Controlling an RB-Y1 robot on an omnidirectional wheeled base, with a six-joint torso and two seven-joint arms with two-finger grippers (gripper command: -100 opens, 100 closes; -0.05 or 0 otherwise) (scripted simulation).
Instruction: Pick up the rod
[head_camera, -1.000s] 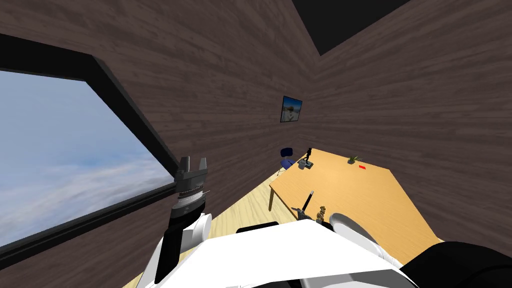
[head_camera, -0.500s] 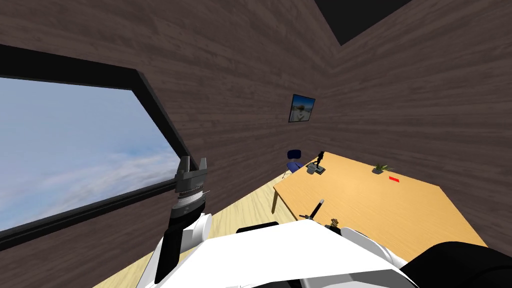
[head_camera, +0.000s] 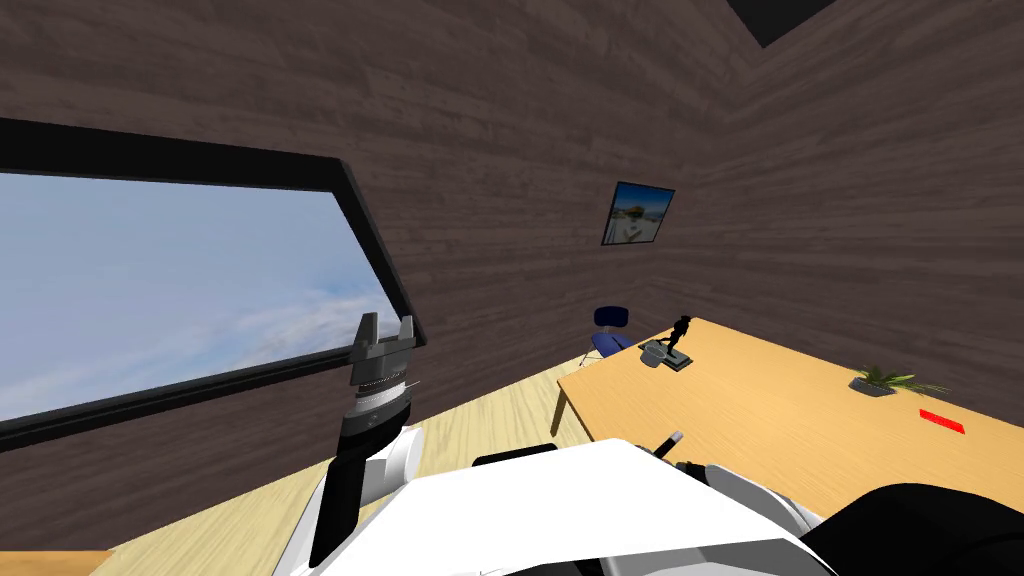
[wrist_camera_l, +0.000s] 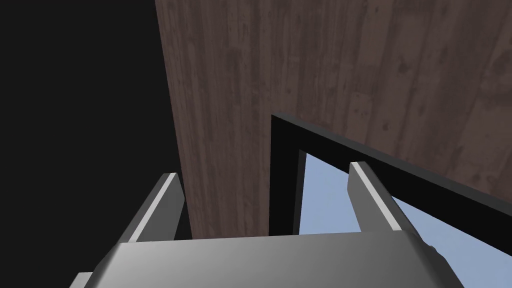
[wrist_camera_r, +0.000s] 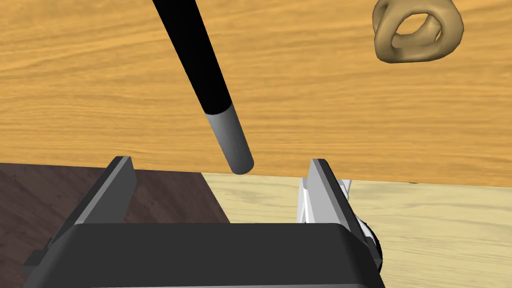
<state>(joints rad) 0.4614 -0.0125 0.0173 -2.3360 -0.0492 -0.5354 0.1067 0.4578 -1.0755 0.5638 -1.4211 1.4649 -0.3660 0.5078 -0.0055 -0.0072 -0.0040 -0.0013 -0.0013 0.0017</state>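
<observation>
The rod (wrist_camera_r: 210, 75) is thin and black with a grey end and lies on the wooden table (wrist_camera_r: 100, 100). In the right wrist view its grey end reaches the table's edge, just beyond my right gripper (wrist_camera_r: 220, 187) and between the lines of its two fingers. That gripper is open and holds nothing. The head view has only the rod's tip (head_camera: 668, 441) poking out above my chest at the table's (head_camera: 780, 420) near corner. My left gripper (head_camera: 384, 335) is raised in front of the window, open and empty, as the left wrist view (wrist_camera_l: 265, 205) also shows.
A tan ring-shaped object (wrist_camera_r: 417, 31) lies on the table near the rod. Farther along the table are a black figurine (head_camera: 680, 335), a small plant (head_camera: 885, 381) and a red flat piece (head_camera: 943, 421). A blue chair (head_camera: 608, 330) stands at the far end.
My head view has swung, so the table slid right and down and more window shows. More of the rod is now hidden behind my chest. The left arm kept its pose.
</observation>
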